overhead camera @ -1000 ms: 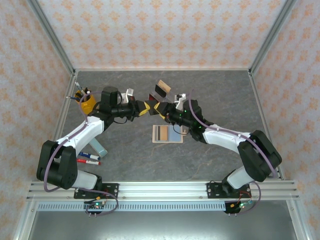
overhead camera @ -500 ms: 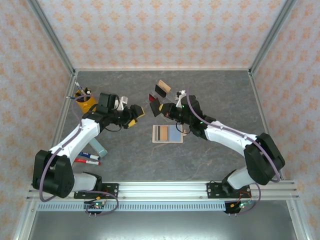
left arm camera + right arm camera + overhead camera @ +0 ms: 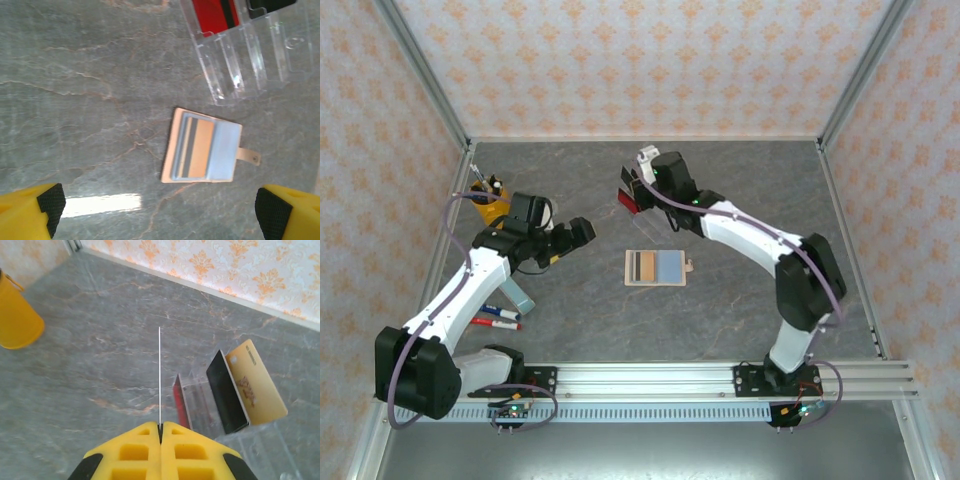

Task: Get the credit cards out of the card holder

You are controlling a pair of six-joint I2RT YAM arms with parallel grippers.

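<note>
Grey stone-pattern table [image 3: 760,200], with the wallet lying in open space between the two arms.

Left gripper [image 3: 160,206] hovers over the table on the left side of the wallet. Its jaws are spread wide with nothing between them, and the black pads [image 3: 51,202] sit at the bottom corners of my wrist view.

Right gripper [image 3: 160,426] is reached out to the far side, fingers pressed together on a thin card [image 3: 159,372]. I only see it edge-on, so I can't tell its colour.

Clear acrylic slotted stand [image 3: 240,65] sits just beyond the wallet, toward the back wall, right where the right gripper is working. It holds a red card [image 3: 212,12], a dark card [image 3: 227,400] and a gold card [image 3: 256,385], each in its own slot. The held card is just left of the red one.

Card holder [image 3: 223,150] lies open and flat with its tab pointing right. A tan card with black band [image 3: 199,150] sits in its left pocket.

Yellow cup [image 3: 492,208] with pens stands at the far left, beside the left arm. Markers [image 3: 496,318] lie near the left arm's base.
</note>
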